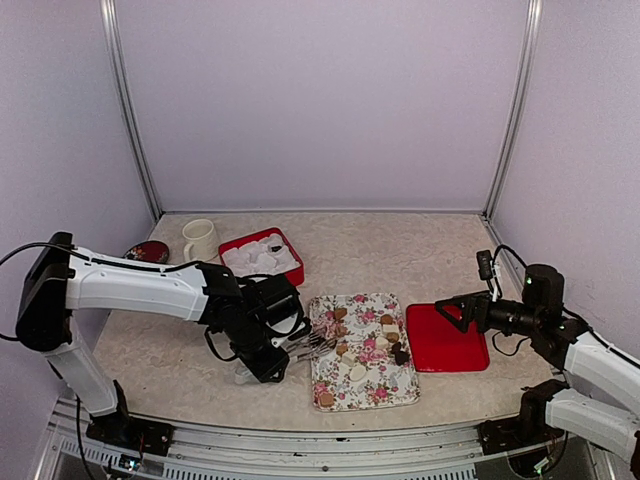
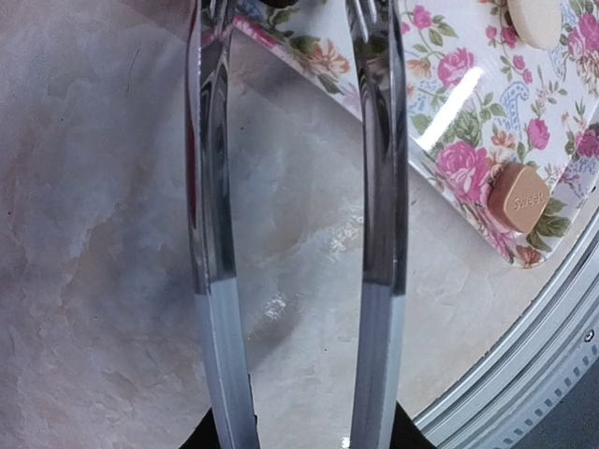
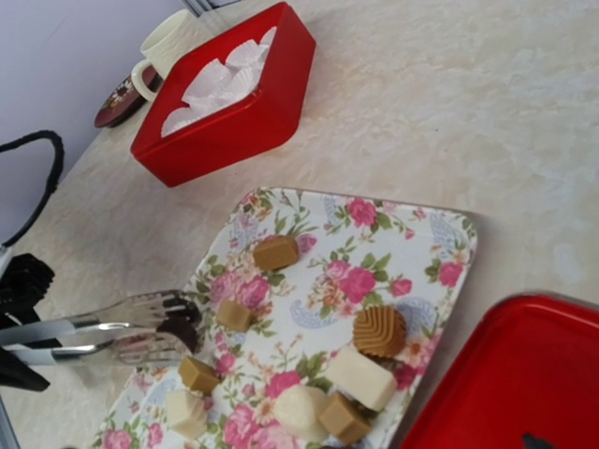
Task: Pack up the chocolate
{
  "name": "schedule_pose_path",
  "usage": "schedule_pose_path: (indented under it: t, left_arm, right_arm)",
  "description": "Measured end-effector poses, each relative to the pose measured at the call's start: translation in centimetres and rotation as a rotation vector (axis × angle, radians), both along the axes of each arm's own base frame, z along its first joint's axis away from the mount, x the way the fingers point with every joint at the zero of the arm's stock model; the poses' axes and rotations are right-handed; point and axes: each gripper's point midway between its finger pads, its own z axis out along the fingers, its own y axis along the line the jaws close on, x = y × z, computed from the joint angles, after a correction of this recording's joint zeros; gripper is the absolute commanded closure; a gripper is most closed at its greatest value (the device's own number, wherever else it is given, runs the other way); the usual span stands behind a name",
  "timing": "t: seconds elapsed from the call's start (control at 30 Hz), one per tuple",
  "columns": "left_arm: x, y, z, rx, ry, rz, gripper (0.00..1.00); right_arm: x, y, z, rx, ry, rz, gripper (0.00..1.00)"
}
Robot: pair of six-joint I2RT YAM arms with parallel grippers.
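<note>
**Tongs at the left edge of the floral tray, chocolate lying on it**

We see the chocolate [image 3: 379, 329] scattered over the floral tray [image 1: 385, 390]. Tan, brown and cream pieces lie on the rose print. One dark piece sits at the tray's right edge, and a tan square with stamped lettering lies near its near-left corner.

The left gripper [image 1: 272, 358] is clamped on a pair of metal tongs [image 2: 208, 215] just left of the tray. It holds them near the handle end. The two blades stand apart, and their tips reach over the tray's left edge. A small dark thing lies between the tips, and we cannot tell whether the tongs pinch it.

The right gripper [image 1: 452, 313] hovers to the right of the tray, above a red lid [image 1: 450, 345] that lies flat just beside the tray's right edge. Its fingers are spread.

Beyond the tray's far-left corner stands a red box [image 3: 234, 131] with a white crinkled liner [image 3: 211, 84]. Farther off in that same direction are a cream mug [image 1: 200, 238] and a dark red oval dish [image 1: 147, 251]
</note>
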Motion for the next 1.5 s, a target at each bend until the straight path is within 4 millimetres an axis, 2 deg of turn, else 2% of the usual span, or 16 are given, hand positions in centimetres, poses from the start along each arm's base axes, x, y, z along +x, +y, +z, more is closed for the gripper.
schedule_pose_path:
  t: [0.2,0.37,0.6,0.7,0.87,1.03,1.1,1.33,1.43,1.5]
  left_arm:
    - [0.0,-0.2,0.1,0.003,-0.005,-0.005,0.65]
    - [0.1,0.1,-0.6,0.03,-0.007,-0.007,0.73]
    - [0.7,0.2,-0.4,0.033,-0.028,-0.001,0.8]
    - [1.2,0.2,0.4,0.012,-0.044,0.014,0.81]
    - [2.8,-0.2,2.8,-0.073,-0.09,0.054,0.82]
    - [5.8,0.0,4.9,-0.163,-0.127,0.132,0.81]
    - [7.7,0.7,5.8,-0.207,-0.14,0.187,0.81]
    - [16.9,5.5,9.5,-0.367,-0.226,0.444,0.81]
    - [19.4,7.7,9.9,-0.403,-0.243,0.522,0.81]
    - [20.3,8.4,9.6,-0.41,-0.242,0.548,0.81]
  right_arm:
    - [0.0,0.0,-0.2,-0.001,0.006,0.0,0.0]
    - [0.0,0.0,-0.3,-0.002,0.008,0.0,0.0]
    - [0.0,0.0,-0.2,-0.002,0.008,0.0,0.0]
    - [0.0,0.0,-0.2,-0.002,0.008,0.0,0.0]
    - [0.0,0.0,-0.4,-0.004,0.015,0.0,0.0]
    - [0.0,0.0,-0.5,-0.004,0.017,0.0,0.0]
    - [0.0,0.0,-0.5,-0.004,0.018,0.0,0.0]
    - [0.1,0.0,-0.8,-0.007,0.029,0.0,0.0]
    - [0.2,0.1,-0.8,-0.007,0.029,0.0,0.0]
    - [0.3,0.1,-0.9,-0.007,0.029,0.001,0.0]
